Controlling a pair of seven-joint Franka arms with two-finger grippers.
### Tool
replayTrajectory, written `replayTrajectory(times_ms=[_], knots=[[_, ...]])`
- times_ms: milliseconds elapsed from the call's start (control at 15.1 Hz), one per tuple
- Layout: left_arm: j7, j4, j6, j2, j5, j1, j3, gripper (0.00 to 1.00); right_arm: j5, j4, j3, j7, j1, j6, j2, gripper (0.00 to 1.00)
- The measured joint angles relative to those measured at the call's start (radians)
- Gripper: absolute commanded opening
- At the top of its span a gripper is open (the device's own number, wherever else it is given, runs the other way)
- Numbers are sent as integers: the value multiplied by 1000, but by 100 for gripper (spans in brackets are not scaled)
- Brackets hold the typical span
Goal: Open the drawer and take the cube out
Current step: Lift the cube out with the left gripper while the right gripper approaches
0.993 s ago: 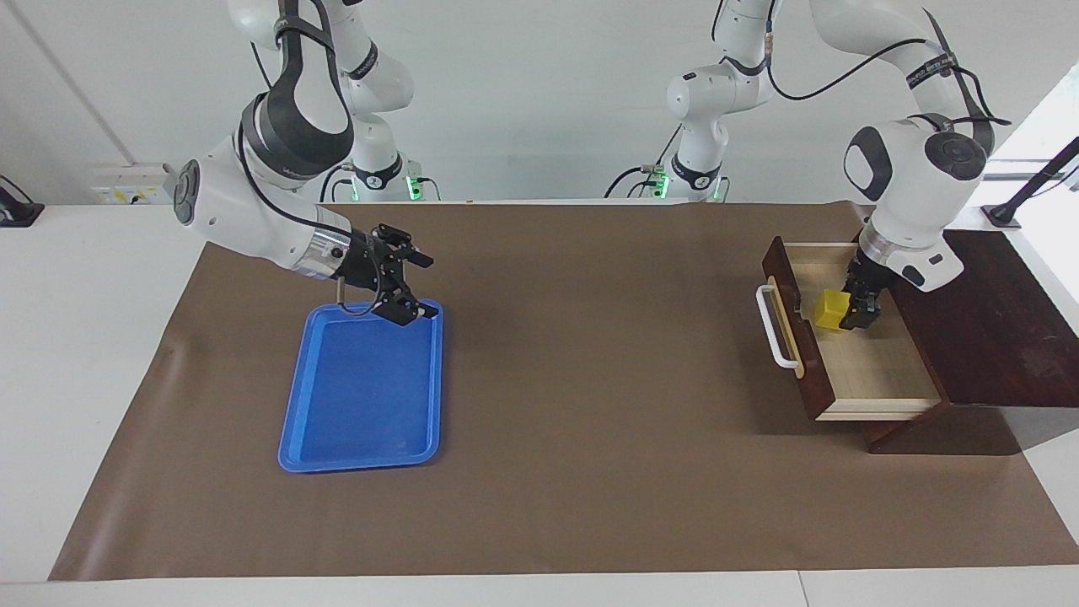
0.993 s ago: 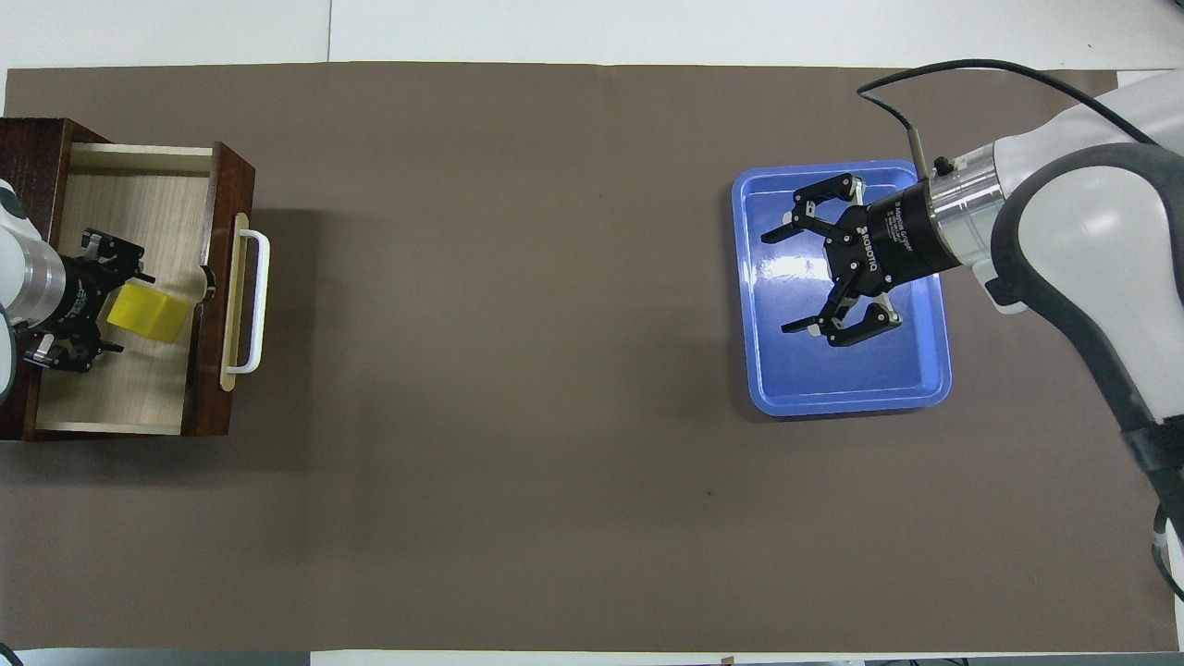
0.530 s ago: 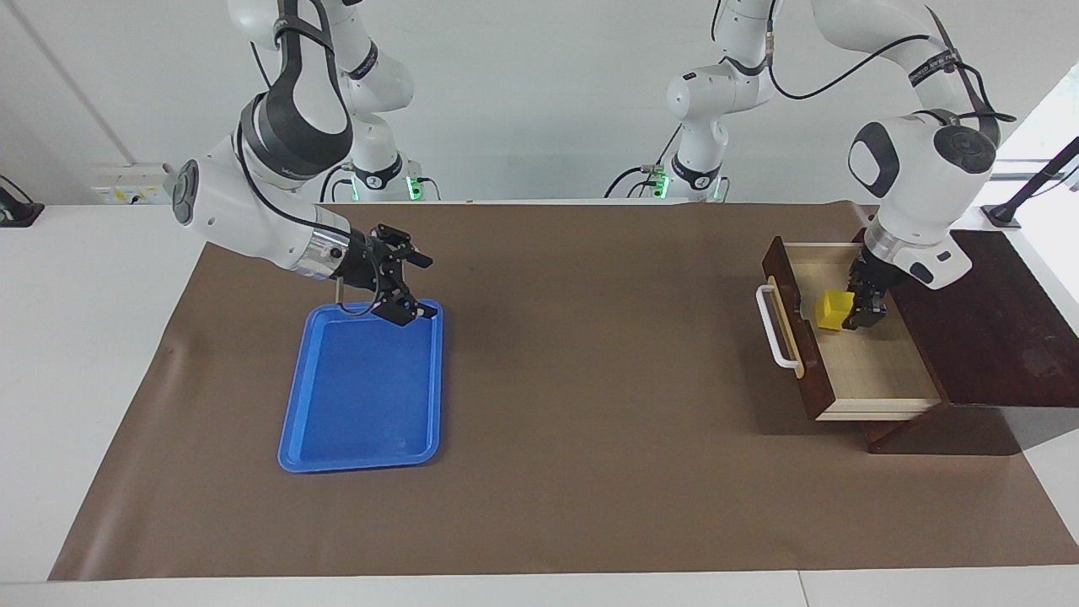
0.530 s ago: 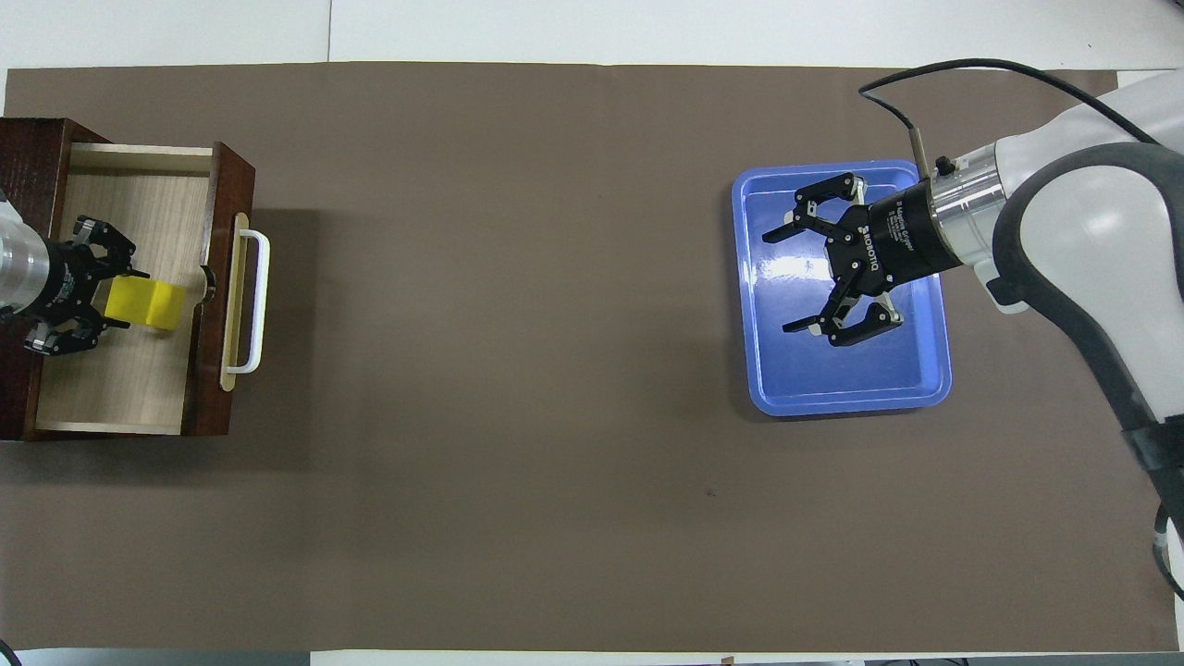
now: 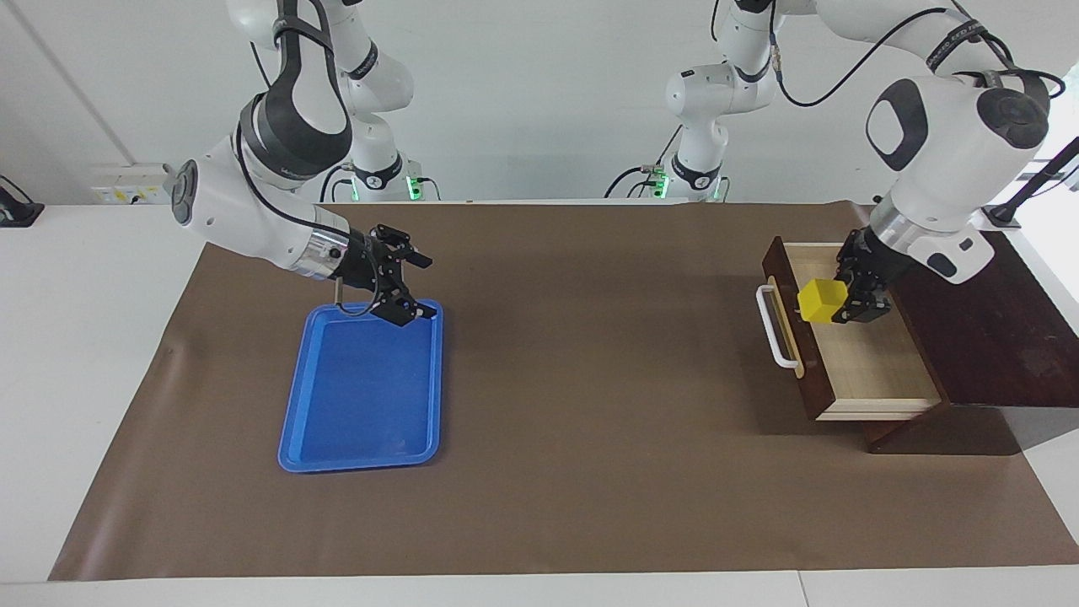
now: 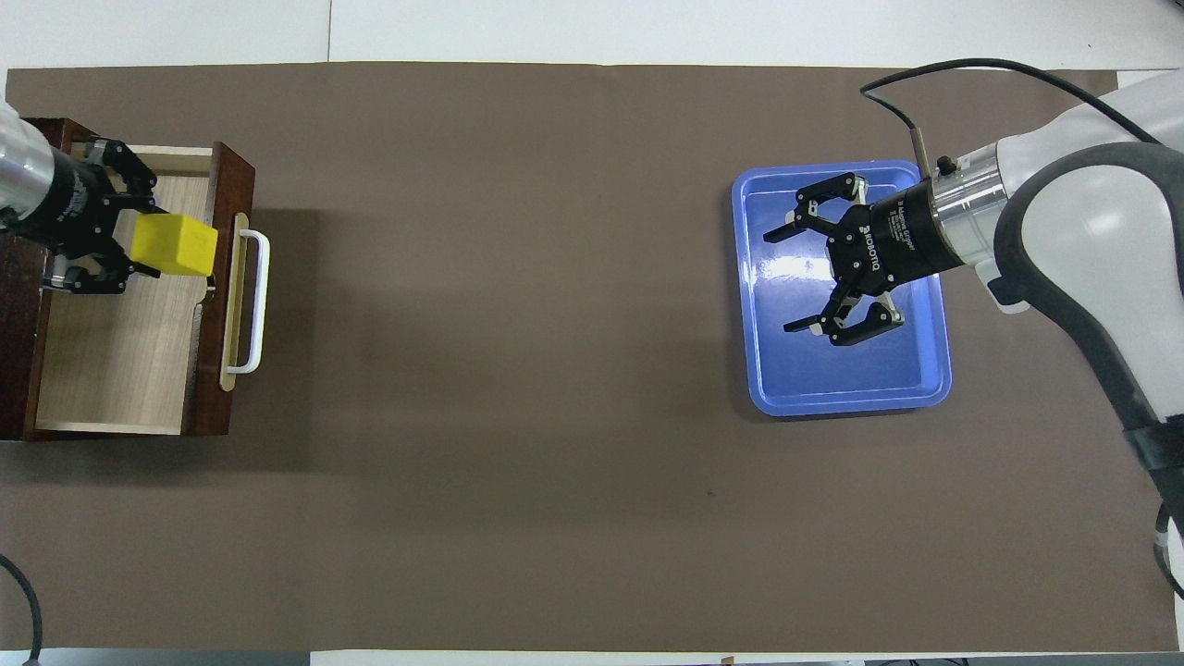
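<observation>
The dark wooden drawer (image 5: 811,375) stands pulled open at the left arm's end of the table, its white bar handle (image 5: 771,329) facing the table's middle. It also shows in the overhead view (image 6: 205,388). My left gripper (image 5: 836,302) is shut on the yellow cube (image 5: 819,302) and holds it up in the air over the drawer's front part. In the overhead view the left gripper (image 6: 148,242) and the cube (image 6: 176,248) lie over the pale interior, next to the front panel. My right gripper (image 5: 413,287) is open and empty over the blue tray.
The flat blue tray (image 5: 362,421) lies toward the right arm's end of the table, also in the overhead view (image 6: 842,393). The drawer's dark wooden box (image 5: 995,337) sits at the table's edge. Brown paper (image 5: 590,379) covers the table.
My left gripper has risen with the yellow cube, lifting it out of the drawer's inside and toward the front panel. The right gripper has stayed over the tray.
</observation>
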Motion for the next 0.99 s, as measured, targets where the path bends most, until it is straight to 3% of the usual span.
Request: replayTrajectory(times_ms=[463, 794, 993], knots=[[-596, -32, 40, 12, 0, -244, -10, 0, 0, 0, 3, -6, 2, -5, 0, 100], [-812, -83, 130, 18, -3, -413, -12, 0, 0, 12, 5, -12, 69, 45, -2, 100], [-834, -90, 144, 21, -3, -440, -11, 0, -9, 25, 5, -12, 120, 69, -1, 100]])
